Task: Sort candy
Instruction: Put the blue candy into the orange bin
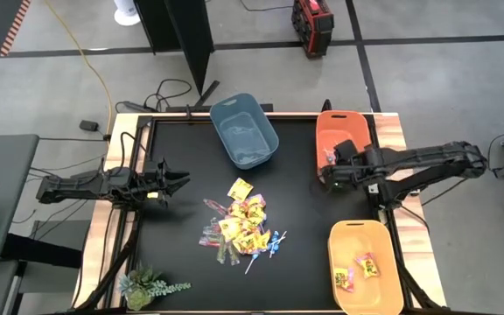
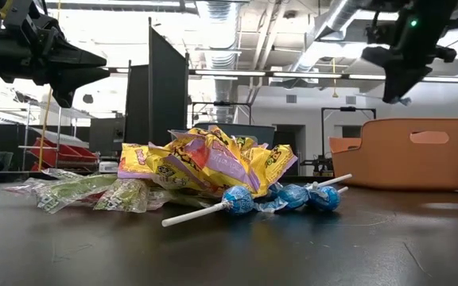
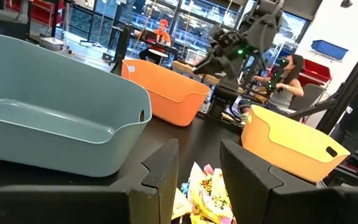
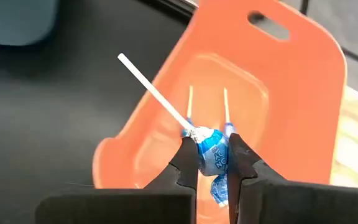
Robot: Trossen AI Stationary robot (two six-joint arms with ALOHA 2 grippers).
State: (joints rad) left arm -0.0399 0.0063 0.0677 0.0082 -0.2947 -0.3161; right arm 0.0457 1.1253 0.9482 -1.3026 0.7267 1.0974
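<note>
The right claw [image 4: 212, 163] is clamped on a blue-wrapped lollipop [image 4: 211, 151], holding it just above the orange bin [image 1: 344, 140] at the far right of the counter [image 1: 182, 254], white stick poking up and away. At least two more lollipops already seem to lie in that bin — two thin sticks show on its floor. The yellow bin [image 1: 366, 262] nearer the front holds two yellow packets [image 1: 357, 271], as far as I can count from above. The blue-grey bin [image 1: 243, 131] looks empty.

So the sorting is under way but, I'd judge, less than half done. The main heap of candy [image 1: 243, 226] sits mid-counter: three blue lollipops [image 2: 281, 197] lie at its near edge in the level view, a good handful of yellow packets [image 2: 205, 163] are stacked over one another (too tangled for an exact count), and several slim clear-wrapped sticks [image 2: 86, 192] trail off one side — none of those are binned yet.

The left claw [image 1: 175, 182] hangs over the counter's left edge, fingers apart and holding nothing.
</note>
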